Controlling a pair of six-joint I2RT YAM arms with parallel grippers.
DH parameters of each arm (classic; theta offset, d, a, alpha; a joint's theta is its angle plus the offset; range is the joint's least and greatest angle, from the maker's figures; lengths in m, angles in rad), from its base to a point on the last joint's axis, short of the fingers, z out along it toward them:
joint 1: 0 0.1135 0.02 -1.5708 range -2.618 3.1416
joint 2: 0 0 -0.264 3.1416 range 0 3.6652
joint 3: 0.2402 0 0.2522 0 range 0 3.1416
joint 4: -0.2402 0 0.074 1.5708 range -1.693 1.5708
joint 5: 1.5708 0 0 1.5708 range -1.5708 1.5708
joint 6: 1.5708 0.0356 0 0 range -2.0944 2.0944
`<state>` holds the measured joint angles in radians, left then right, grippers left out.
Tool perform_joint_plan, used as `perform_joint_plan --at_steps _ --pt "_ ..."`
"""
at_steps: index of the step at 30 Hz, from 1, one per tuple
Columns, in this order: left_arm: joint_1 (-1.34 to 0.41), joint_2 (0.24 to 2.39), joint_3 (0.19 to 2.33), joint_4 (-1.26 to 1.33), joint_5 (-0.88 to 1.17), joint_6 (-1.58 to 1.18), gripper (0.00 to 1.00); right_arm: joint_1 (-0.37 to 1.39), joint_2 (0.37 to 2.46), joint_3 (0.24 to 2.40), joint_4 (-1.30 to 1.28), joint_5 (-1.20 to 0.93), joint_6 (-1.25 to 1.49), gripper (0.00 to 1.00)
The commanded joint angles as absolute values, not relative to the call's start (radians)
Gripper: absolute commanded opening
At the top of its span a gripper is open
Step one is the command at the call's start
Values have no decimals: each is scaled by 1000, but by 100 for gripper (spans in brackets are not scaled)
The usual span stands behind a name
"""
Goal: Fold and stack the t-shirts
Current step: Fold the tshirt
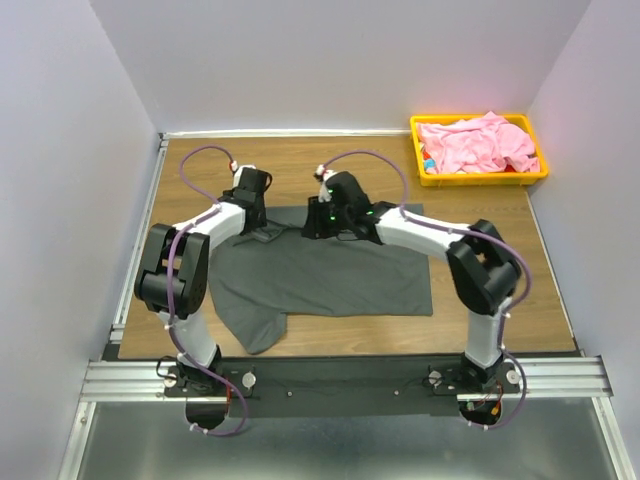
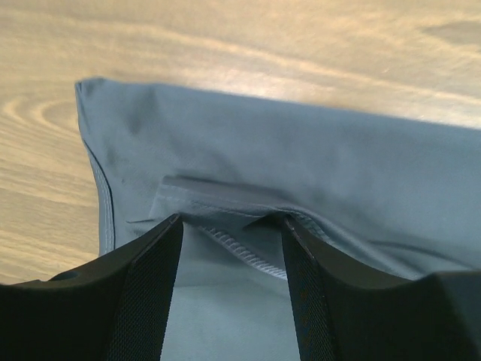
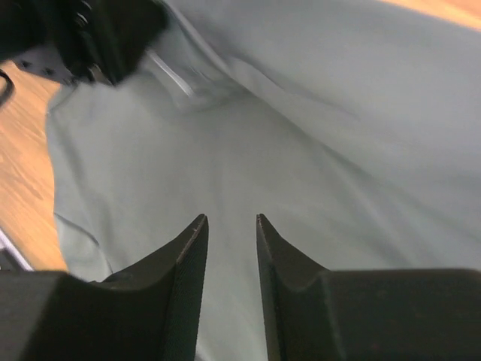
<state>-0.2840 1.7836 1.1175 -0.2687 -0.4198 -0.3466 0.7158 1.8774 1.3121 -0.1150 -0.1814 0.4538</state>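
Observation:
The dark charcoal grey t-shirt (image 1: 330, 275) lies spread on the wooden table, one sleeve hanging toward the near left. My left gripper (image 1: 262, 233) is at the shirt's far left edge. In the left wrist view it (image 2: 232, 218) is open, its fingertips resting on the cloth (image 2: 301, 165) on either side of a stitched hem. My right gripper (image 1: 318, 225) is beside it over the far edge. In the right wrist view it (image 3: 230, 216) is open with a narrow gap, empty, well above the cloth (image 3: 316, 135). The light pink t-shirt (image 1: 475, 145) lies crumpled in the yellow tray.
The yellow tray (image 1: 480, 180) stands at the far right corner of the table. White walls close in the table on three sides. The left gripper's body (image 3: 98, 30) shows at the top left of the right wrist view, close to my right gripper.

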Motion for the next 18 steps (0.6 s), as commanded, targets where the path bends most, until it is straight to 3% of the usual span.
perform_joint_plan --at_steps 1,18 --pt "-241 1746 1103 -235 -290 -377 63 768 1987 1425 -28 -130 446 38" --pt "-196 1758 1054 -173 -138 -411 62 839 2342 1741 40 -126 439 36"
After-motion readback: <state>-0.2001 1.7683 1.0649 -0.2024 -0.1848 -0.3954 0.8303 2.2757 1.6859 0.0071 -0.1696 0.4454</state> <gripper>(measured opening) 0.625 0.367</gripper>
